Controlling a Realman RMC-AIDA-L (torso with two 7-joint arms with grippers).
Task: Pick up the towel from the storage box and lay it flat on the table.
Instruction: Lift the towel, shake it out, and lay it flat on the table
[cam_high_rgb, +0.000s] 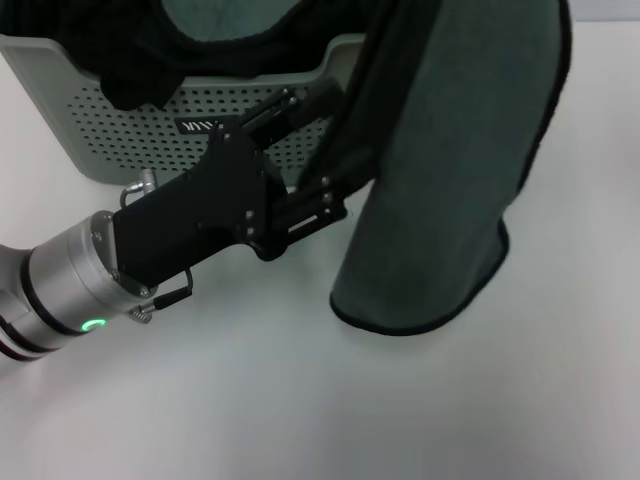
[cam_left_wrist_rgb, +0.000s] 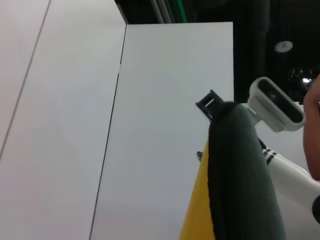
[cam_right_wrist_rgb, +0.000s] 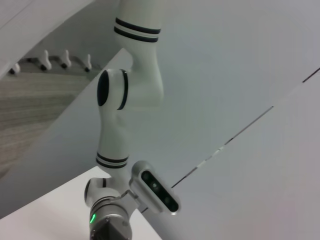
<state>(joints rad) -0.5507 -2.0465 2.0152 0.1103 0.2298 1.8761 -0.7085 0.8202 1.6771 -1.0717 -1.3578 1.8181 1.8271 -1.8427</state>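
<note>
A: Head view first. Where's the towel?

B: Out of the box and hanging in a long fold, grey-green face outward, its rounded lower edge hanging clear above the bench just right of the box. Whatever carries it from above is out of frame. I'd judge it's hung like that so the cloth can unroll as it comes down.

A: And the left gripper?

B: It reaches in low from the left, in front of the box, with the jaws at the towel's left edge. They're still partly open around that edge, though dark cloth hides the tips. Pinching a side would help pull the fold open.

A: What's still in the box?

B: A black cloth draped over the rim, and a teal cloth behind it.

A: Left wrist view?

B: The towel fills the near side, grey-green with its yellow face beside it, a jaw tip poking out at the top. White wall panels beyond.

A: Right wrist view?

B: Only the left arm from farther off, and wall. The right gripper shows in the left wrist view instead, its jaws shut at the towel's top.
</note>
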